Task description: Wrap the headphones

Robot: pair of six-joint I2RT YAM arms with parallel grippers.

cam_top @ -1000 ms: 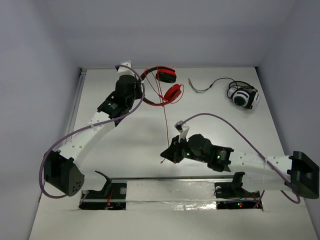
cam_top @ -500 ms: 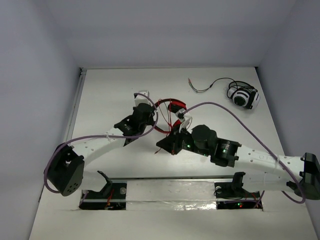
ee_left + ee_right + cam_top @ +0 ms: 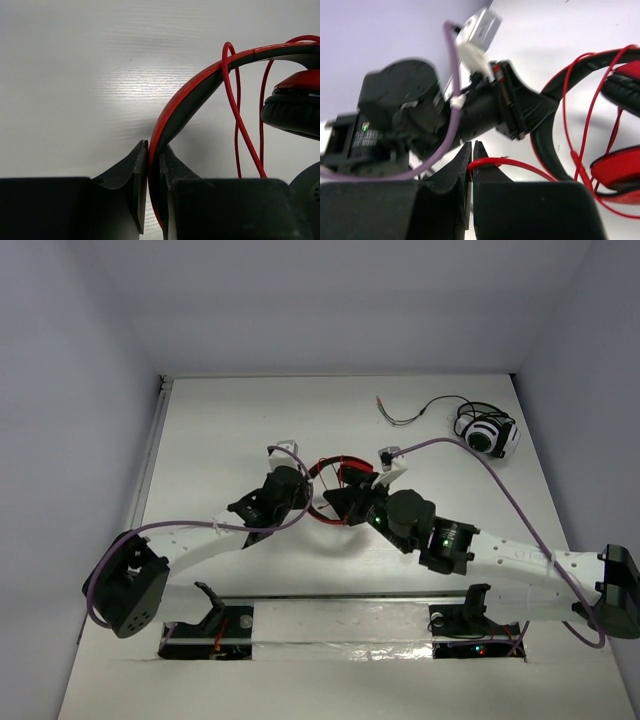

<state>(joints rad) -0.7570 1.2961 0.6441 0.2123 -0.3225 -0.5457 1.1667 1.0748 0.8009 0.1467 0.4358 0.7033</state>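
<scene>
table [image 3: 75,75]: headphones [image 3: 190,95] pinched in left end effector [image 3: 154,152]

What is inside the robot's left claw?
The left claw pinches the red-and-black headband of the red headphones. The thin red cable loops over the band nearby. The part of the band further down between the fingers is covered.

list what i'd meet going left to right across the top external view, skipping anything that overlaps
left arm's base → red headphones → dark cable → white and black headphones → right arm's base
</scene>
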